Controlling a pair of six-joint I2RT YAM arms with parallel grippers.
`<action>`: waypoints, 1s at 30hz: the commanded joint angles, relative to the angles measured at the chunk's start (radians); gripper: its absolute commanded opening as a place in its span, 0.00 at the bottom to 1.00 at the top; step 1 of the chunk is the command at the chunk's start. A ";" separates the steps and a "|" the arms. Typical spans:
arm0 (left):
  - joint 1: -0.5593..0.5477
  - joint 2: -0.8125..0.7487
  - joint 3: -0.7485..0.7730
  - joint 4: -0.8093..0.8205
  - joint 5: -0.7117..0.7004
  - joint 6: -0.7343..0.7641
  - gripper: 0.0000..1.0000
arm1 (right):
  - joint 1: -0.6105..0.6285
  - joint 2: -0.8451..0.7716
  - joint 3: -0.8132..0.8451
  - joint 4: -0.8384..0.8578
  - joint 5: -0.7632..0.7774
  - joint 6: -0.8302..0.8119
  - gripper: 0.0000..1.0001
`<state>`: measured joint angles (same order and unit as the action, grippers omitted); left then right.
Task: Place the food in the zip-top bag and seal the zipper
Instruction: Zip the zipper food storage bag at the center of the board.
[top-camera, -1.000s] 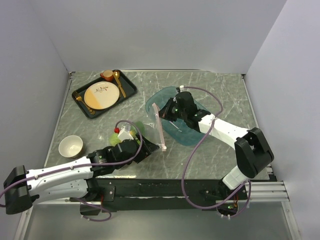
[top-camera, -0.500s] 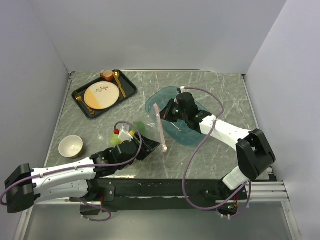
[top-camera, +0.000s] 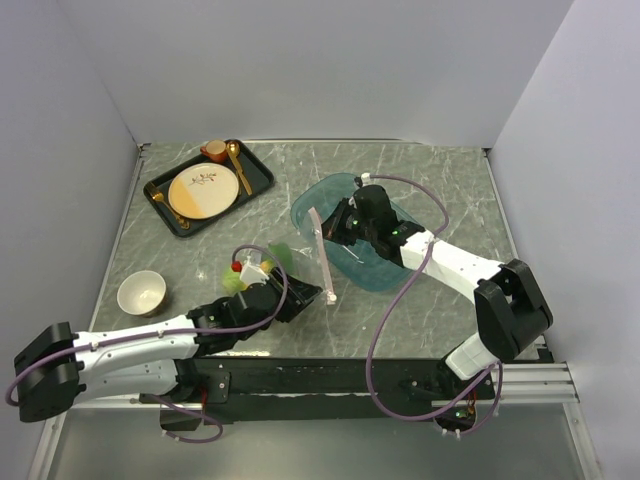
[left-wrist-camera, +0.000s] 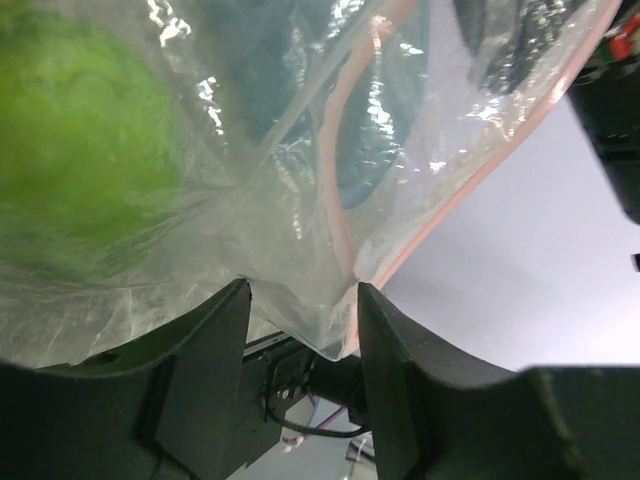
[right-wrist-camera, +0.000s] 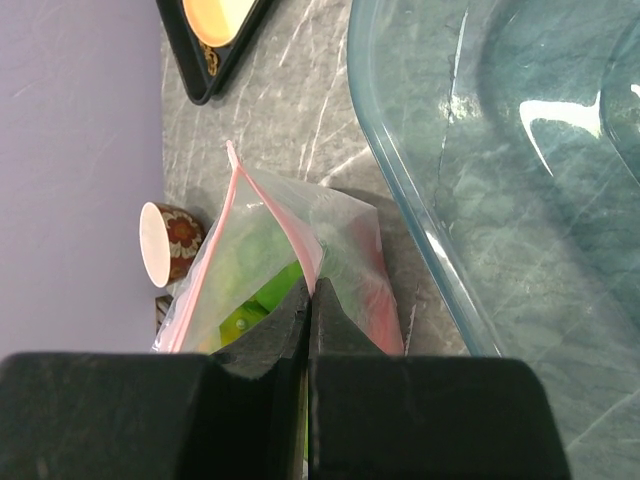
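The clear zip-top bag (top-camera: 290, 270) stands on edge between my grippers, its pink zipper (top-camera: 320, 255) running from far to near. Food shows inside and behind it: a green round one (top-camera: 232, 282), a red piece (top-camera: 236, 266) and a yellow piece (top-camera: 262, 266). My right gripper (top-camera: 335, 228) is shut on the zipper strip (right-wrist-camera: 215, 240) near its far end; green food (right-wrist-camera: 250, 275) shows through the bag (right-wrist-camera: 345, 225). My left gripper (top-camera: 303, 295) is at the bag's near corner, jaws apart with the bag's corner (left-wrist-camera: 300, 290) hanging between them. A big green fruit (left-wrist-camera: 80, 140) shows at the upper left of the left wrist view.
The teal tub (top-camera: 385, 272) lies right of the bag, under my right arm; its rim shows in the right wrist view (right-wrist-camera: 400, 160). A black tray (top-camera: 258, 178) with a plate, cup and spoons sits far left. A white bowl (top-camera: 141, 292) stands near left.
My left gripper has moved only a little, above the table at the bag's near corner. The right gripper has held its place on the zipper.
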<state>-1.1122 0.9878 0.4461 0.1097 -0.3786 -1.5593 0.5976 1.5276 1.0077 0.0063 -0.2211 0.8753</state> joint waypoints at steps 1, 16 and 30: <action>0.002 0.029 0.014 0.074 0.052 -0.018 0.55 | -0.009 -0.057 0.006 0.006 0.008 -0.001 0.01; -0.012 0.046 -0.046 0.123 0.072 -0.130 0.73 | -0.009 -0.049 0.035 0.000 0.016 -0.007 0.01; -0.023 0.132 -0.092 0.338 -0.049 -0.191 0.69 | -0.009 -0.073 0.020 -0.028 0.008 -0.016 0.02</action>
<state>-1.1305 1.1240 0.3515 0.3656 -0.3504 -1.7252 0.5972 1.5227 1.0092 -0.0227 -0.2214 0.8722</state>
